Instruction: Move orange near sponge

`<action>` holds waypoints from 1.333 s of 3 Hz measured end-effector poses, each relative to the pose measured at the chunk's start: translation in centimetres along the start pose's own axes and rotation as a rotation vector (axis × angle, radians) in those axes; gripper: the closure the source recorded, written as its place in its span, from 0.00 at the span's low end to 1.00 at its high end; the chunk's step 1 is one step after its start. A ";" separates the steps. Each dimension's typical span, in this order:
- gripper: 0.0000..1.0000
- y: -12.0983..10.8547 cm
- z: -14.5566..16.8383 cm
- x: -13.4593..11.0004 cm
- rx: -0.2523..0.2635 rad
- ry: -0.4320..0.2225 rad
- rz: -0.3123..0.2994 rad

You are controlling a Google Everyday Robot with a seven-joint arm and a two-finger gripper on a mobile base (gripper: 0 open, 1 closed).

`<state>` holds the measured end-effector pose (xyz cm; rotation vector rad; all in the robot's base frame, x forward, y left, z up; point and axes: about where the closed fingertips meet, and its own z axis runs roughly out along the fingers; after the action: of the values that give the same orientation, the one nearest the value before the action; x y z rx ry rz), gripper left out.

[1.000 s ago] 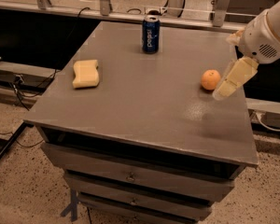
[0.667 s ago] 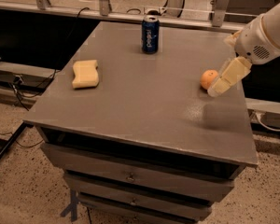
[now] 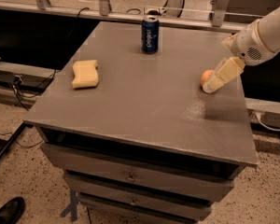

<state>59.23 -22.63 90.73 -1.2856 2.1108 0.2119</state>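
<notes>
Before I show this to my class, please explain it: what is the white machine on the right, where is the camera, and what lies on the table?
The white machine is a robot arm; the pale piece at its end is its gripper, the tool it grasps with. The single camera looks down at the table from its front. On the table lie a yellow sponge at the left, a blue soda can upright at the back, and an orange near the right edge. The gripper is down at the orange, partly hiding it; whether it holds the fruit cannot be told.
</notes>
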 end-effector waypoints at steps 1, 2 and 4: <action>0.00 0.0 0.1 0.0 -0.001 -0.001 0.000; 0.18 -1.3 1.3 1.2 -0.041 -0.056 -0.003; 0.44 -4.1 3.4 3.0 -0.077 -0.122 0.035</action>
<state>63.33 -25.38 87.04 -1.2474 2.0394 0.3804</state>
